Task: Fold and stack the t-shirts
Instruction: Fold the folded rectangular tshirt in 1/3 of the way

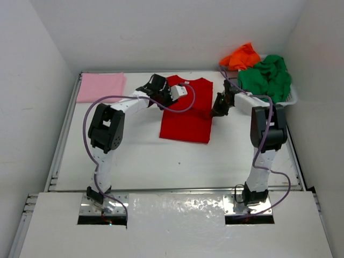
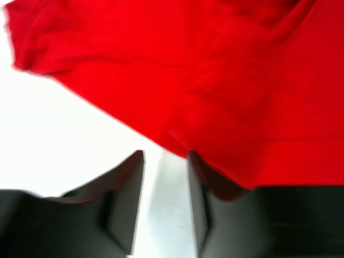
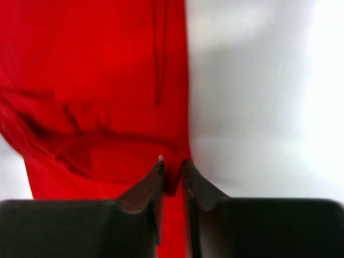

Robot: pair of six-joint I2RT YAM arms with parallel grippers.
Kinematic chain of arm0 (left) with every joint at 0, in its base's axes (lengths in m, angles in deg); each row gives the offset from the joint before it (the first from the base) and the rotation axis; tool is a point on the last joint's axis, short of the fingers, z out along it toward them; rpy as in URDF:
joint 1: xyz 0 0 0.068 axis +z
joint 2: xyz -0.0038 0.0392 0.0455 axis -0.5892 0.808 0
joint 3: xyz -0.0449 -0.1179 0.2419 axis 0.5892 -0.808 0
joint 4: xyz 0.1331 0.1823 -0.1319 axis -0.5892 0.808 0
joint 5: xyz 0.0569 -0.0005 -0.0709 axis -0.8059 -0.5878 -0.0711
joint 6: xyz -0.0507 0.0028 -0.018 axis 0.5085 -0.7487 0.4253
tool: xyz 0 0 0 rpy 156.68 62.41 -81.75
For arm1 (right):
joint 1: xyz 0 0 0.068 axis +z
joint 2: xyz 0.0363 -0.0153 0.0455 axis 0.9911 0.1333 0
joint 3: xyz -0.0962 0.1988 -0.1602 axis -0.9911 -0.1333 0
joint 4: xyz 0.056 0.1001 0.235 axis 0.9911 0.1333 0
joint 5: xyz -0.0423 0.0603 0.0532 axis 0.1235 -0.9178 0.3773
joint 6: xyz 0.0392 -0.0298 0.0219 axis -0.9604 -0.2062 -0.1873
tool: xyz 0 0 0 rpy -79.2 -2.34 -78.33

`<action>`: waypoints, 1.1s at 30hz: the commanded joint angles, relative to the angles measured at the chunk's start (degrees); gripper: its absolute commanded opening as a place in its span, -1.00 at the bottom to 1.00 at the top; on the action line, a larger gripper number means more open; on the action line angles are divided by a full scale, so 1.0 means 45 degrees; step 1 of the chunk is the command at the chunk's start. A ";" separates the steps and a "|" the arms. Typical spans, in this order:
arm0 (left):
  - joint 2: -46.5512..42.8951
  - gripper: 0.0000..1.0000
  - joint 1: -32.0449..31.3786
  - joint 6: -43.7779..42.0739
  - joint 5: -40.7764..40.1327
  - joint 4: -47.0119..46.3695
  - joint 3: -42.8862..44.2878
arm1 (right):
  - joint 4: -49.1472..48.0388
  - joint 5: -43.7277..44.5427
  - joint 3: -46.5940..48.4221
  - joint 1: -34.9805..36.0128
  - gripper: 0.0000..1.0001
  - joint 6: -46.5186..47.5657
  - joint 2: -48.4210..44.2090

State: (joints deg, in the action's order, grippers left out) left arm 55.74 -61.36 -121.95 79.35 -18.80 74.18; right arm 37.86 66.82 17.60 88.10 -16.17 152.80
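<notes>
Red t-shirt (image 1: 186, 110) is laid on table (image 1: 161, 161); left gripper (image 2: 165, 156) is released at its edge; right gripper (image 3: 172, 161): hold on cloth cannot be told.

Open table (image 1: 161, 161) nearside of the red t-shirt (image 1: 188, 115); basket (image 1: 292, 97) blocks far right corner.

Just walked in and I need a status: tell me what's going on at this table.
Both arms are at the red t-shirt, partly folded mid-table. The left gripper is open at its left edge; the right gripper is just opening at the right edge, red cloth between its nearly closed fingertips. A pink t-shirt lies folded at the far left corner. The green t-shirt and orange t-shirt are heaped in the white basket, far right.
</notes>
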 commanded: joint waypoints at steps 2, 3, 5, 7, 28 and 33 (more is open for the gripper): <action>0.0204 -0.18 0.0182 0.1556 -0.1890 -0.2267 0.0432 | -0.0089 0.0545 0.2352 -0.0556 -0.53 0.0272 0.0869; 0.0224 -0.14 0.0202 0.1847 -0.2765 -0.2465 0.0625 | -0.0010 0.0565 0.2824 -0.0712 -0.46 0.0272 0.1064; 0.0419 -0.05 0.0377 0.2122 -0.3627 -0.2604 0.1306 | 0.0456 0.0817 0.4400 -0.0772 -0.35 0.0640 0.1512; 0.0653 -0.04 0.0688 0.2357 -0.3789 -0.1964 0.2069 | 0.0984 0.1091 0.5479 -0.0772 -0.34 0.1400 0.1729; -0.2527 -0.20 0.0866 0.3354 0.4666 0.2144 -0.1985 | -0.3638 -0.4199 0.1419 0.2391 -1.00 0.1563 0.0946; -0.3409 -0.16 0.0359 0.4133 0.4474 0.0504 -0.5112 | -0.4675 -0.4981 0.2125 0.2548 -1.00 0.0275 0.2568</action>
State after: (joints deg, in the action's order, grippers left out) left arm 45.09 -58.50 -106.23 97.43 -10.58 54.64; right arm 23.52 48.60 23.72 99.42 -10.25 162.50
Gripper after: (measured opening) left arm 0.416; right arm 0.001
